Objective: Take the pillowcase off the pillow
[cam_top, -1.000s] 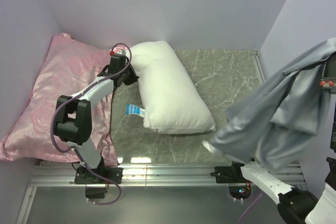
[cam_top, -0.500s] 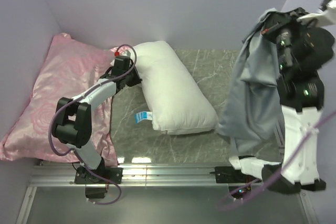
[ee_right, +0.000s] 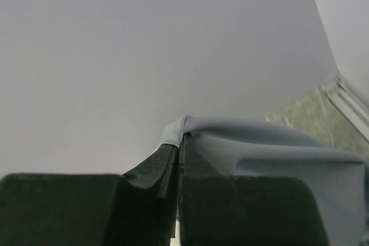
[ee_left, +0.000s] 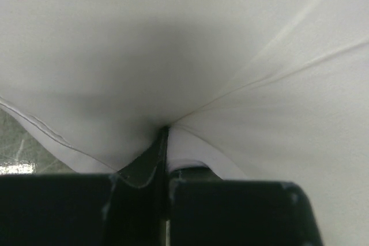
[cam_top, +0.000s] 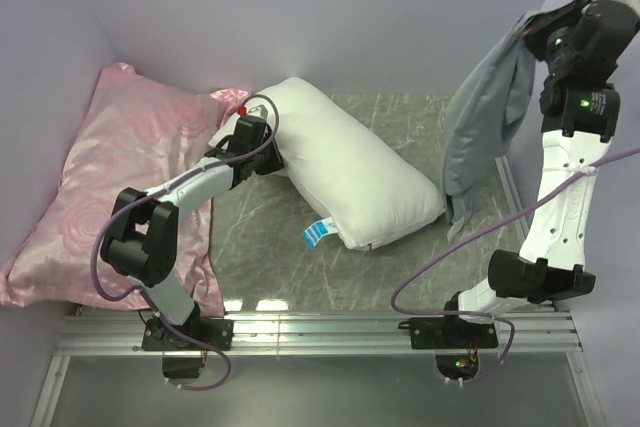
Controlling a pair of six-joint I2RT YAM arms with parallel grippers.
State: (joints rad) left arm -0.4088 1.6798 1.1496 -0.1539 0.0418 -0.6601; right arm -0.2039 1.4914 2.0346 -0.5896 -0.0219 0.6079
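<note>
- right gripper jaws clamped on pillowcase, which hangs clear of pillow at right edge of table
- left gripper jaws pinched on pillow's left end; pillow lies on table

Grey fabric pillowcase hangs clear of the plump white pillow.
The raised right pincer dangles it over the right edge of the marble worktop; the left pincer meets the pillow's far-left corner.
</note>
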